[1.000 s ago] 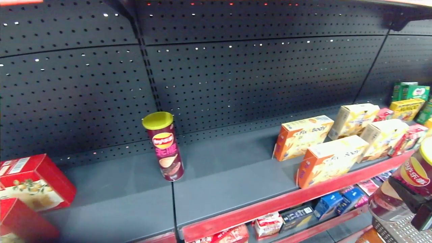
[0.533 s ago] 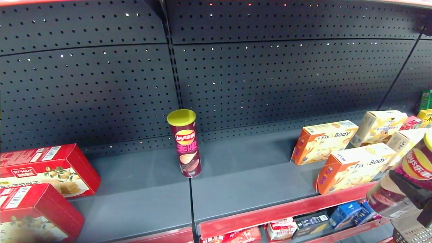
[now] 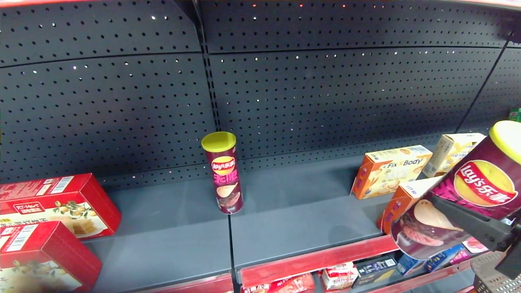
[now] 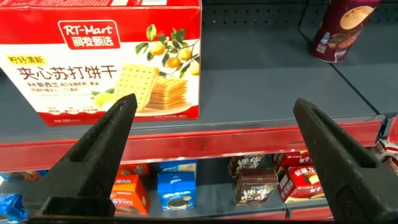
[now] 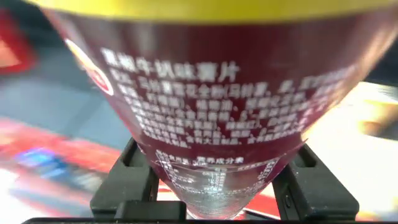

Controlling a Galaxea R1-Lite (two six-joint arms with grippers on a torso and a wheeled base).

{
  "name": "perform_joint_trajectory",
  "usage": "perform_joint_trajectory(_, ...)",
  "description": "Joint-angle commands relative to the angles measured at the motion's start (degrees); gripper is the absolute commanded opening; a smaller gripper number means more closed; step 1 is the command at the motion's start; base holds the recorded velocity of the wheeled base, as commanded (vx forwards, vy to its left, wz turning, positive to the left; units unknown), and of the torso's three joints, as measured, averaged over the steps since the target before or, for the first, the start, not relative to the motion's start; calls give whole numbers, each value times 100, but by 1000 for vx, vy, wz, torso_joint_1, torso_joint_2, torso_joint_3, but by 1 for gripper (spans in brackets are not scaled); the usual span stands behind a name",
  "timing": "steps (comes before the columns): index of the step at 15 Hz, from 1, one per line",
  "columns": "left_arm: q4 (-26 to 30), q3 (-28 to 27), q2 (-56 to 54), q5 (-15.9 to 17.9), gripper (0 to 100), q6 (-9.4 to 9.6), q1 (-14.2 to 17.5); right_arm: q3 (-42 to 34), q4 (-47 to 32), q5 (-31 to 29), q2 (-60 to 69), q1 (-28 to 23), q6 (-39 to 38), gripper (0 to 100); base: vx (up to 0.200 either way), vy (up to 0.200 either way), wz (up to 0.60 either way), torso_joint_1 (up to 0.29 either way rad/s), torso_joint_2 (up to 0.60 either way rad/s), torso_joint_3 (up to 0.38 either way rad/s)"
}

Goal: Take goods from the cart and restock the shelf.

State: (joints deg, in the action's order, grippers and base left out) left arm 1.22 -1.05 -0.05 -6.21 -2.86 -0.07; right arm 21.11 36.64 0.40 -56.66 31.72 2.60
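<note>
A maroon chip can [image 3: 223,172] with a yellow lid stands upright on the grey shelf [image 3: 293,219], near its middle. A second maroon chip can [image 3: 464,195] is tilted at the right, in front of the shelf's red front edge, with my right gripper [image 3: 484,232] shut on it. Up close the held can [image 5: 217,106] sits between the black fingers [image 5: 130,180]. My left gripper [image 4: 214,155] is open, low in front of the red shelf lip, facing a red cracker box [image 4: 102,59]; the standing can [image 4: 339,28] is farther off.
Red cracker boxes [image 3: 53,207] lie at the shelf's left. Orange and cream boxes [image 3: 388,171] crowd the right. Bare shelf lies on both sides of the standing can. A lower shelf [image 4: 186,186] holds small packs. A perforated cart basket [image 3: 490,278] shows at the bottom right.
The camera first swung, shifting the whole scene right. Since then my right gripper has lifted the held can up and left, toward the shelf, so it now covers part of the front orange box.
</note>
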Motion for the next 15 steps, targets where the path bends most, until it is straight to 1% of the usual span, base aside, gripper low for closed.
perform_joint_trajectory(1, 1, -1, 5, -4, 100, -4, -1, 16, 176, 83, -469, 467, -40, 0, 0, 0, 0, 0, 0, 0)
perform_joint_trajectory(3, 1, -1, 5, -4, 100, -4, 7, 42, 730, 136, -970, 686, -49, 0, 0, 0, 0, 0, 0, 0)
perform_joint_trajectory(4, 1, 8, 5, -4, 100, -4, 7, -20, 862, 179, -1110, 695, -22, 0, 0, 0, 0, 0, 0, 0)
perform_joint_trajectory(9, 1, -1, 5, -4, 100, -4, 7, -2, 633, 294, -1110, 713, 48, 0, 0, 0, 0, 0, 0, 0)
perform_joint_trajectory(11, 1, 8, 5, -4, 100, -4, -1, 59, 704, 320, -1137, 739, 268, 0, 0, 0, 0, 0, 0, 0)
perform_joint_trajectory(13, 1, -1, 5, -4, 100, -4, -1, 121, 888, 434, -1137, 695, 259, 0, 0, 0, 0, 0, 0, 0)
perform_joint_trajectory(15, 1, -1, 5, -4, 100, -4, 7, 218, 897, 443, -1163, 704, 233, 0, 0, 0, 0, 0, 0, 0)
